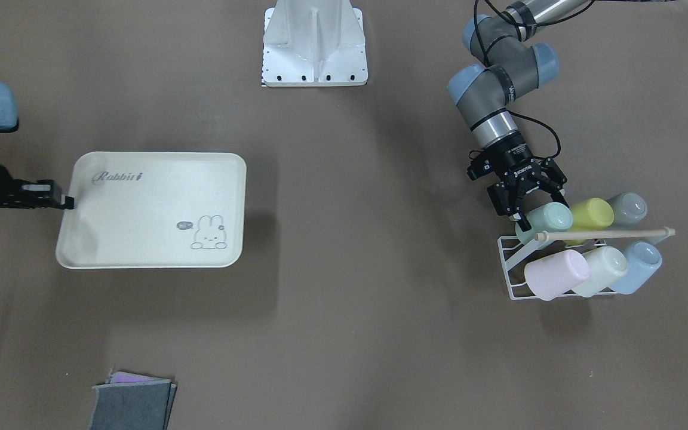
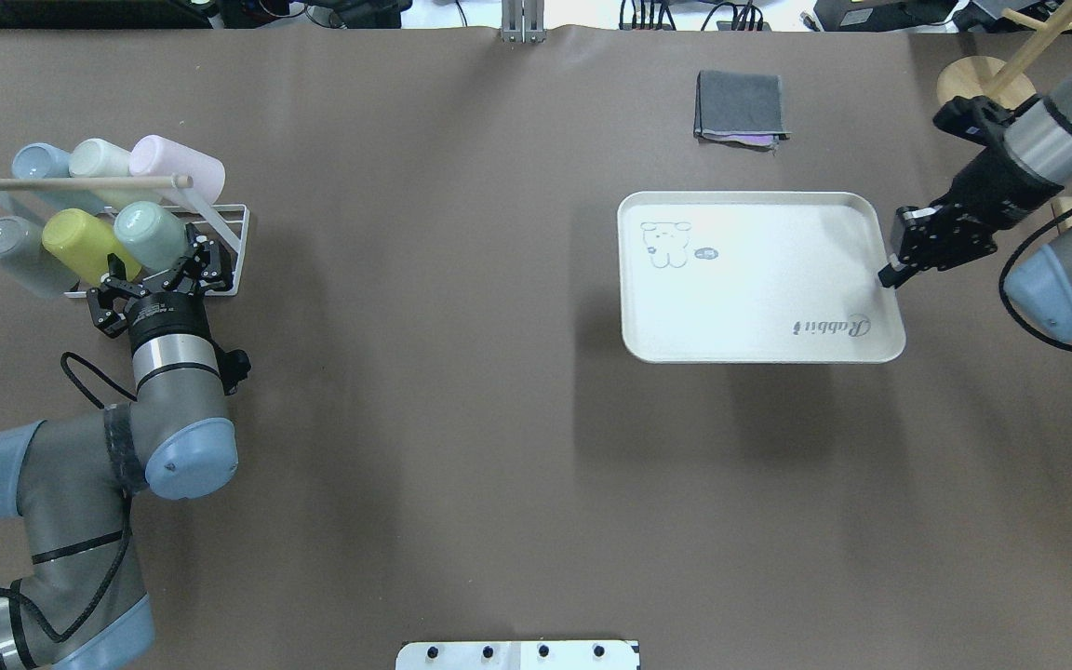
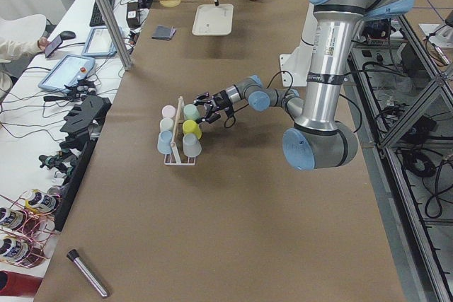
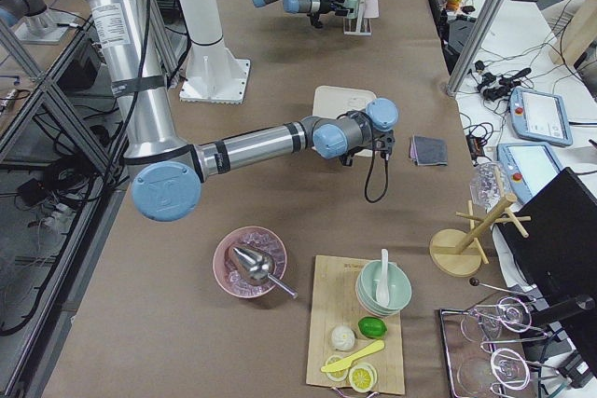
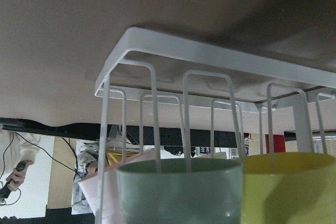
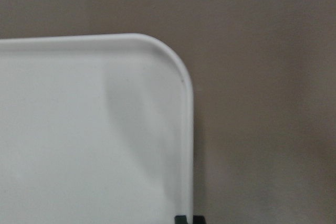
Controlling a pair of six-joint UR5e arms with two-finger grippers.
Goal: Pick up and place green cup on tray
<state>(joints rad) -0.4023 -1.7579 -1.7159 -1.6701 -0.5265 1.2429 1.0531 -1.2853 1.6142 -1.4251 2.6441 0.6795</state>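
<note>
The green cup [image 1: 547, 218] lies tilted on a white wire rack [image 1: 508, 263], at the rack's end nearest the tray. It also shows in the overhead view [image 2: 150, 234] and fills the bottom of the left wrist view [image 5: 176, 192]. My left gripper [image 1: 532, 203] is open, with its fingers spread on either side of the cup's near end. The cream tray [image 1: 153, 209] with the bunny drawing is held up off the table and holds nothing. My right gripper [image 2: 890, 273] is shut on the tray's rim [image 6: 186, 129] at its short edge by the "Rabbit" script.
The rack also holds a yellow-green cup [image 1: 592, 214], a grey cup [image 1: 627, 209], and pink [image 1: 556, 275], cream [image 1: 601, 270] and blue [image 1: 639, 267] cups under a wooden rod [image 1: 607, 234]. A folded grey cloth [image 2: 741, 104] lies beyond the tray. A wooden stand [image 2: 983, 84] is behind my right arm.
</note>
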